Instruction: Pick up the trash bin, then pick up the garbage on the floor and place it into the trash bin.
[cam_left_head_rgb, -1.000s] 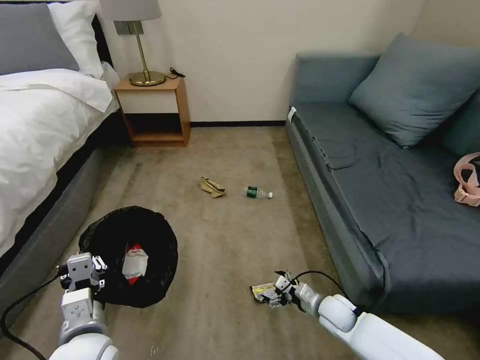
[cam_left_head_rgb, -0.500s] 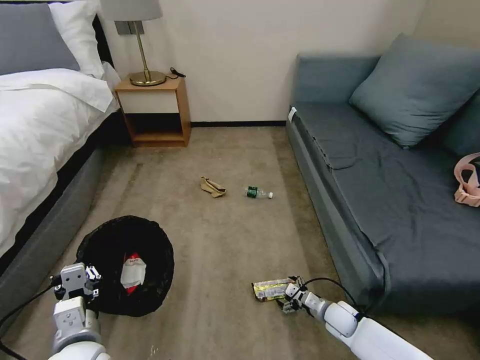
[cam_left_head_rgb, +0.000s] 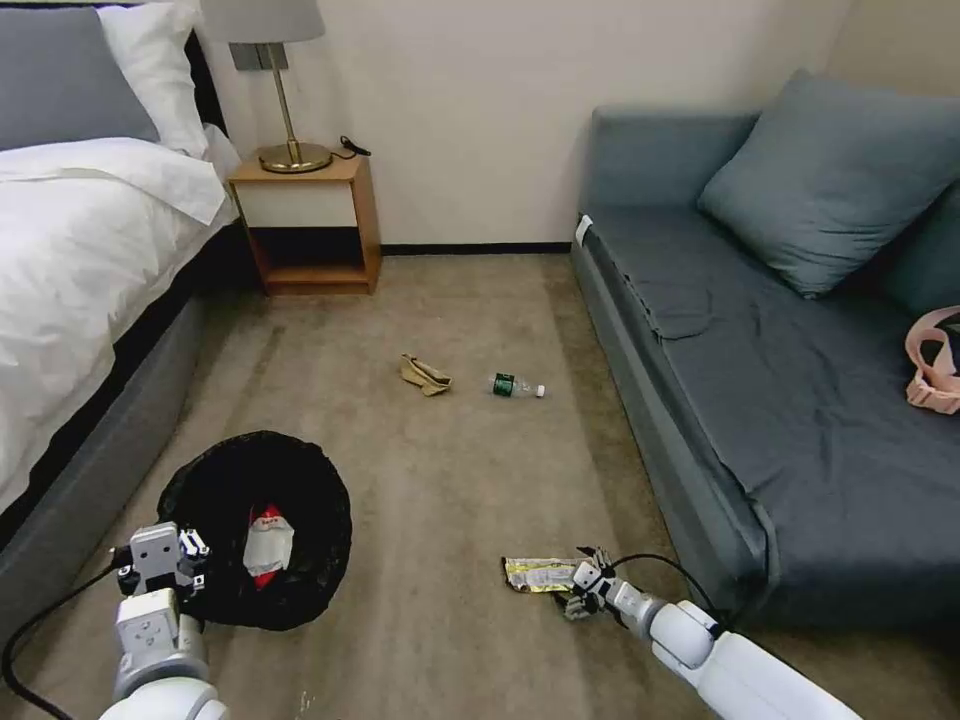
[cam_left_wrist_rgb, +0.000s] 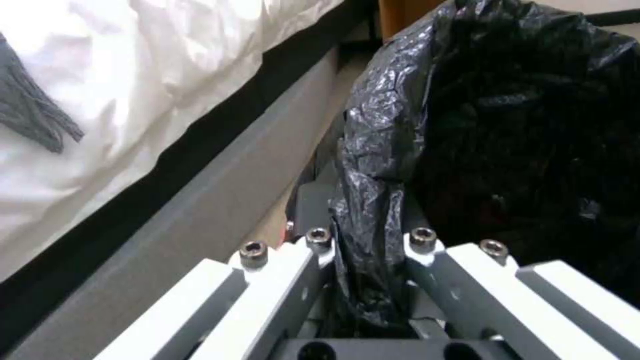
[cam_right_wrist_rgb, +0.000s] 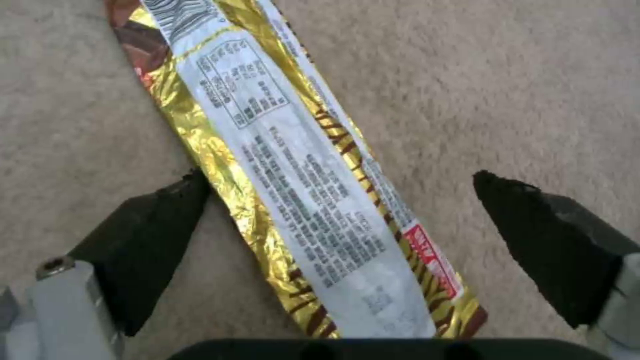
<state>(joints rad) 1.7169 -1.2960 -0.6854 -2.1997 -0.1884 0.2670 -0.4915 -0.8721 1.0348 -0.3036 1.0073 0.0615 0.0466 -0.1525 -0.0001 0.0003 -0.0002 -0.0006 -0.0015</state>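
Left gripper (cam_left_head_rgb: 160, 572) at near left, fingers clamped on the rim of the bin (cam_left_head_rgb: 255, 528) — the left wrist view shows a fold of black bag (cam_left_wrist_rgb: 373, 210) pinched between them. The bin sits just right of the bed (cam_left_head_rgb: 90, 300); inside it lies the red-and-white packet (cam_left_head_rgb: 267, 545).

Right gripper (cam_left_head_rgb: 582, 590) is low over the carpet (cam_left_head_rgb: 450, 480) at near right, close to the sofa (cam_left_head_rgb: 760, 400) base. Its fingers (cam_right_wrist_rgb: 147, 235) are spread apart, straddling the near end of the wrapper (cam_left_head_rgb: 540, 574), which lies flat on the carpet; one fingertip is at the wrapper's edge, the other stands off from it.

Farther out, mid-floor: tan paper (cam_left_head_rgb: 425, 374) and bottle (cam_left_head_rgb: 517, 385), side by side but apart. Open carpet runs between bed and sofa, from bin and wrapper out to these two — nightstand (cam_left_head_rgb: 310, 215) at far left against the wall.
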